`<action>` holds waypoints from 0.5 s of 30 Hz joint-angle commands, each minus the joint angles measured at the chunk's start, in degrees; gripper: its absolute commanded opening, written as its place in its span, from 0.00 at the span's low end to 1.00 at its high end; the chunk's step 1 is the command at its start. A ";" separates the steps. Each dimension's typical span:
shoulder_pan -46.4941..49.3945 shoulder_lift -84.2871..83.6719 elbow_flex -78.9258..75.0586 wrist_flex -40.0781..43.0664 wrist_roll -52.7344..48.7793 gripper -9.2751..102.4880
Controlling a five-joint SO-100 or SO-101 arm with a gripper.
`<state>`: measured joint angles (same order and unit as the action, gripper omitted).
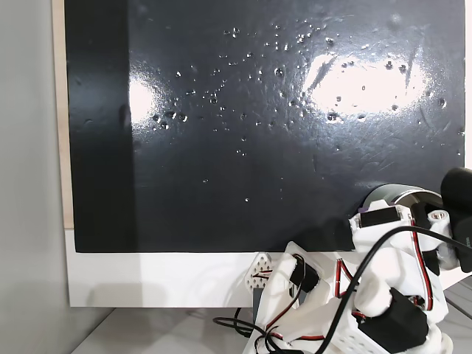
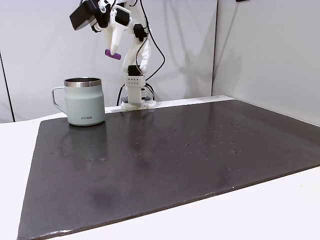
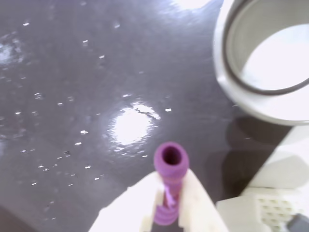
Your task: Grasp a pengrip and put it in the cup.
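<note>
My gripper (image 2: 114, 49) is shut on the light-purple pengrip (image 2: 112, 54) and holds it high in the air, above the cup's rim and a little to its right in a fixed view. The grey-green cup (image 2: 85, 102) stands upright on the dark mat, handle to the left. In the wrist view the pengrip (image 3: 170, 162) sticks out between my white fingers (image 3: 198, 203), hollow end toward the camera, and the cup (image 3: 227, 72) with its shiny inside lies at the upper right. From above, the cup (image 1: 394, 195) shows partly under my arm, with a purple bit of pengrip (image 1: 359, 214) beside it.
The black mat (image 1: 243, 147) covers most of the white table and carries small specks and glare. My arm's base (image 2: 136, 97) stands just behind the mat's edge, to the right of the cup. Grey walls (image 2: 260, 50) close the back and right side.
</note>
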<state>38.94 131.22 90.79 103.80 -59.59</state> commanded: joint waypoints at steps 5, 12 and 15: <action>11.78 2.72 1.85 -0.79 -14.24 0.08; 20.04 3.25 6.50 -8.88 -24.87 0.08; 21.36 3.43 9.40 -15.47 -26.10 0.08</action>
<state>58.54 133.07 99.32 93.87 -84.11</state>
